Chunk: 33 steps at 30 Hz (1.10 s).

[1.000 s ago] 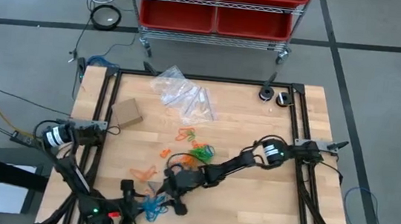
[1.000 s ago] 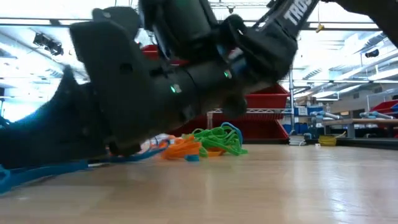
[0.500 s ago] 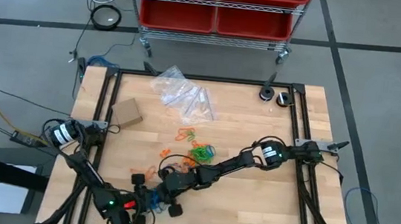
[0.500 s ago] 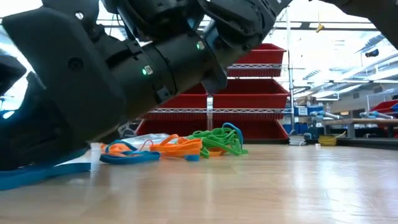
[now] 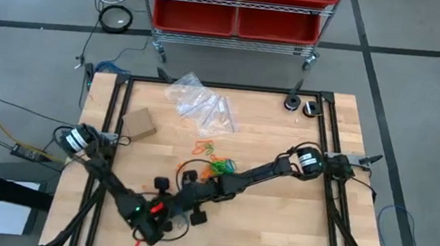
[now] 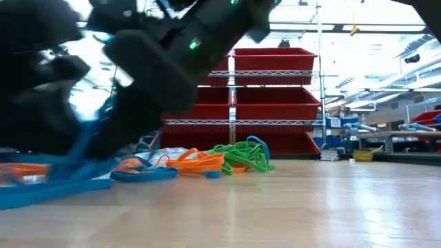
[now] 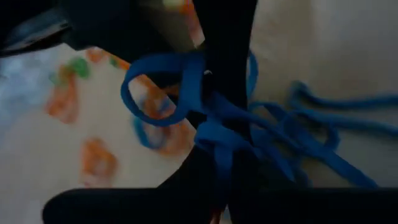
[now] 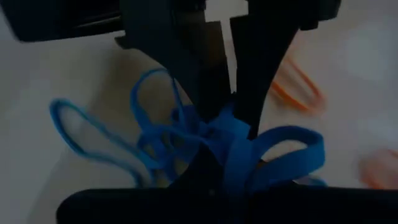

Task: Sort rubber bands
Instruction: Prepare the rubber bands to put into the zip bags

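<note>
Blue bands (image 8: pixel 249 155) are pinched by the right end effector (image 8: pixel 227 102) and by the left end effector (image 7: pixel 214 121) — both clamped on the same tangle near the tabletop's (image 5: pixel 275 219) front edge. Orange (image 6: pixel 196 162) and green bands (image 6: pixel 241 155) are piled mid-tabletop, bags (image 5: pixel 201 105) behind.
</note>
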Available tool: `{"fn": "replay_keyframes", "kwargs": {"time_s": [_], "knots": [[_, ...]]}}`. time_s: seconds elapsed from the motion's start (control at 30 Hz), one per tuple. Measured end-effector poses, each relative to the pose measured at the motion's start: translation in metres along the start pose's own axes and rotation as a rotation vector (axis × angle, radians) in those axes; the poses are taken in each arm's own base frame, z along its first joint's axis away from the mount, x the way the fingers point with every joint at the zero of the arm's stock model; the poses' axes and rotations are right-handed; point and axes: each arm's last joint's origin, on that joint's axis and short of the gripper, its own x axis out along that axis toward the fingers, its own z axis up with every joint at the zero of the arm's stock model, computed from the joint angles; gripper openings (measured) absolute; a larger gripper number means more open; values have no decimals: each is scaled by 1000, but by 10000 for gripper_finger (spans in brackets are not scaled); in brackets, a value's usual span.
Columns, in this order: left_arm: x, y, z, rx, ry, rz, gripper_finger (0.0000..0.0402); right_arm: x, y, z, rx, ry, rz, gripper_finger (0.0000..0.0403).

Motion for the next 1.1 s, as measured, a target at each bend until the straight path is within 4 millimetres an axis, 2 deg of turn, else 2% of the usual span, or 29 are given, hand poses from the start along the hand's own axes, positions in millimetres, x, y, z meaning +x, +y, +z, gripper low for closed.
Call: {"fn": "replay_keyframes", "kwargs": {"time_s": [0.17, 0.4, 0.57, 0.67, 0.73, 0.9, 1.1], "knots": [[16, 26, 28, 112, -61, 88, 20, -35, -10, 5, 16, 116, -95, 5], [29, 69, 59, 96, -104, 152, 24, -90, -29, 7, 90, 173, -244, 5], [48, 88, 63, -58, -172, 10, 25, -109, -38, -15, 177, 173, -284, 6], [61, 97, 59, -97, -188, -65, 33, -109, -39, -33, 229, 138, -297, 6], [67, 103, 60, -131, -207, -123, 46, -110, -38, -44, 252, 115, -311, 9], [71, 111, 62, -154, -212, -112, 105, -114, -38, -66, 318, 78, -393, 30], [66, 116, 58, -114, -158, -123, 193, -127, -41, -77, 361, 62, -416, 99]]}}
